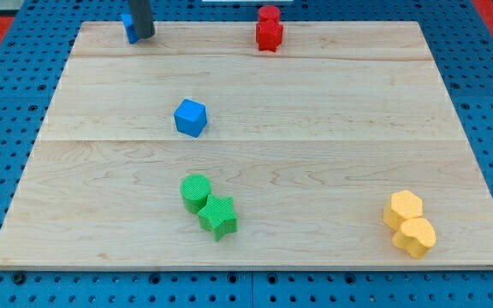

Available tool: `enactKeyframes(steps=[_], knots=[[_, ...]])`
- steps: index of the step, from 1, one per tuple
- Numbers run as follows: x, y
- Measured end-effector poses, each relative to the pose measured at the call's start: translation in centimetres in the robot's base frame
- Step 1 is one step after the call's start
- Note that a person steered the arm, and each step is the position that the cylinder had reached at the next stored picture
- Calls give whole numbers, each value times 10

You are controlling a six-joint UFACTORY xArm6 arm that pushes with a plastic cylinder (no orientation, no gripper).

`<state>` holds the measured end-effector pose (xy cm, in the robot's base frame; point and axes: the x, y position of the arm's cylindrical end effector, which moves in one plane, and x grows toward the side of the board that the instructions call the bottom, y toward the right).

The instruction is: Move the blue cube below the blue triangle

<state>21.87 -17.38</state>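
Observation:
The blue cube [190, 117] sits on the wooden board [315, 171], left of centre. The blue triangle [128, 27] lies at the board's top edge on the left, partly hidden behind my dark rod. My tip [144, 37] rests right beside the triangle, on its right side, touching or nearly touching it. The tip is well above and to the left of the blue cube.
A red block [269, 28] stands at the top edge, centre-right. A green cylinder [195, 192] and a green star [218, 216] touch each other at lower centre. A yellow hexagon and a yellow heart sit together at the lower right. Blue pegboard surrounds the board.

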Motion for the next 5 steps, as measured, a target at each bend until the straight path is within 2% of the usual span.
enactKeyframes(steps=[1, 3, 4, 5], knots=[[24, 53], [171, 144], [199, 156], [200, 111]])
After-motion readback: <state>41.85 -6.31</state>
